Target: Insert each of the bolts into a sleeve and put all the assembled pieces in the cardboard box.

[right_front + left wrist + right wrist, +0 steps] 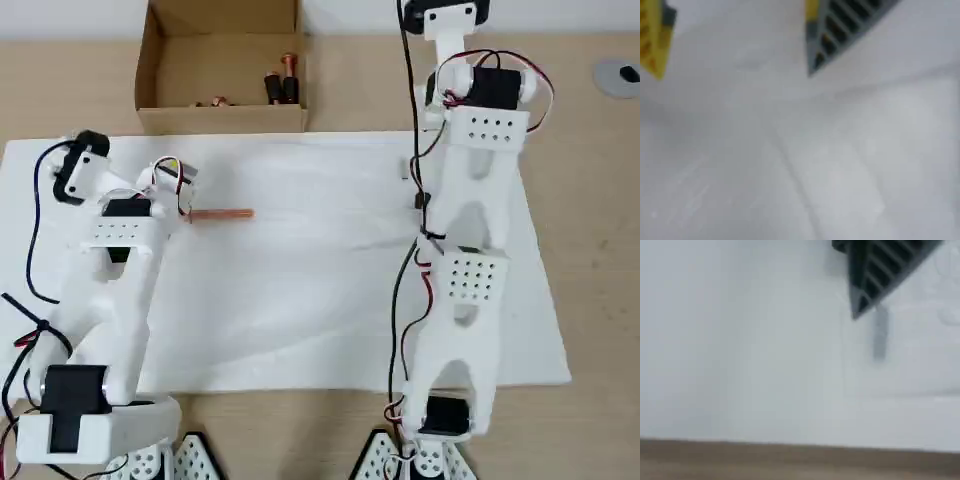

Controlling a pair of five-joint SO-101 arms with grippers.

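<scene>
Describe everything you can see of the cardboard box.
The cardboard box is brown and open-topped, walls upright. It stands on the wooden table just beyond the white sheet, its near wall along the sheet's far edge. Inside, several copper-coloured pieces lie by the right and near walls.

Left arm: extends forward from its base, wrist turned inward toward the other arm.
Left gripper: yellow and dark ribbed fingers spread well apart.
Right arm: stretched nearly straight forward, farther than the left; wrist apparently bent downward.
</scene>
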